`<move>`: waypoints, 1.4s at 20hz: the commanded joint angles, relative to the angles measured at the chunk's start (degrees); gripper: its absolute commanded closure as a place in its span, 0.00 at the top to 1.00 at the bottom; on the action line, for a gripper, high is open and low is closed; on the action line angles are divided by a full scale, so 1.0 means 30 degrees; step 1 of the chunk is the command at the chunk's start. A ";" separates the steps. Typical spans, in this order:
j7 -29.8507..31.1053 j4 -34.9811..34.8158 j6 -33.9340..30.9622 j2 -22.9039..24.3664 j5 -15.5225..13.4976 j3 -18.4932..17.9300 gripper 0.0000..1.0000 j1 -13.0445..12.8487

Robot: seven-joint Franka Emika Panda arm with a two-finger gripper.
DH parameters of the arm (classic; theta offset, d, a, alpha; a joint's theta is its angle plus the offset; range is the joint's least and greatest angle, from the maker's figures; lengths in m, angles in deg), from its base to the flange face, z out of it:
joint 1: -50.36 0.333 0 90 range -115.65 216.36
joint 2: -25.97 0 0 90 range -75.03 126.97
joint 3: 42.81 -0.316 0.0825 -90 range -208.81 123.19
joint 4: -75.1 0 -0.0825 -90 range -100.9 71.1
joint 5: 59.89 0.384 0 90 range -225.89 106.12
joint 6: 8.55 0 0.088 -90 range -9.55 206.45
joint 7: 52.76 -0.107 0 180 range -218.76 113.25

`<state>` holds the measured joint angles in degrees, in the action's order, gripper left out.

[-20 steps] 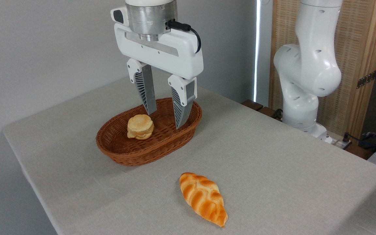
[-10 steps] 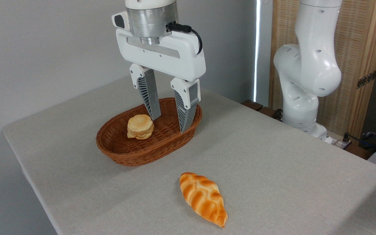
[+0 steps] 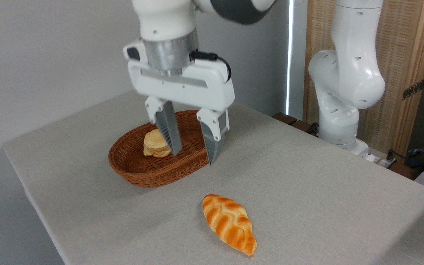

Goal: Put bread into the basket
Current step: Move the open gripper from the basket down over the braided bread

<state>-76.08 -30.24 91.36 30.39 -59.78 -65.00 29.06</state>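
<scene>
Jaws are held released and empty above the basket (image 3: 153, 173); the bread (image 3: 229, 223) is left on the tabletop (image 3: 307, 184), nearer.

**Bread on the cloth, gripper over the basket**

We see the bread (image 3: 229, 224) lying flat on the grey table (image 3: 307, 184), at about five o'clock from the basket (image 3: 153, 173) and well apart from it. Our gripper (image 3: 193, 156) hangs in front of the basket's three o'clock end, fingers spread with nothing between them, tips pointing down. A small round bun (image 3: 154, 144) sits inside the basket, partly hidden behind one finger. At three o'clock of the picture stands the arm's white base (image 3: 341, 110).
</scene>
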 commanded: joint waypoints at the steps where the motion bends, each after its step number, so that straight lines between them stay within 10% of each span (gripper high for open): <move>1: 0.4540 -0.0627 0.2347 -0.0945 0.0258 -0.0629 1.00 -0.0109; 9: 1.1198 -0.3147 0.5015 -0.0858 0.0287 -0.1362 1.00 -0.0138; 20: 1.1231 -0.7220 0.8387 0.0167 0.1282 -0.1333 1.00 -0.0225; 28: 1.0967 -0.8684 0.8241 0.1191 0.3858 -0.1333 1.00 -0.0196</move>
<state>-43.63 -52.57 115.11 31.75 -52.23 -68.65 28.73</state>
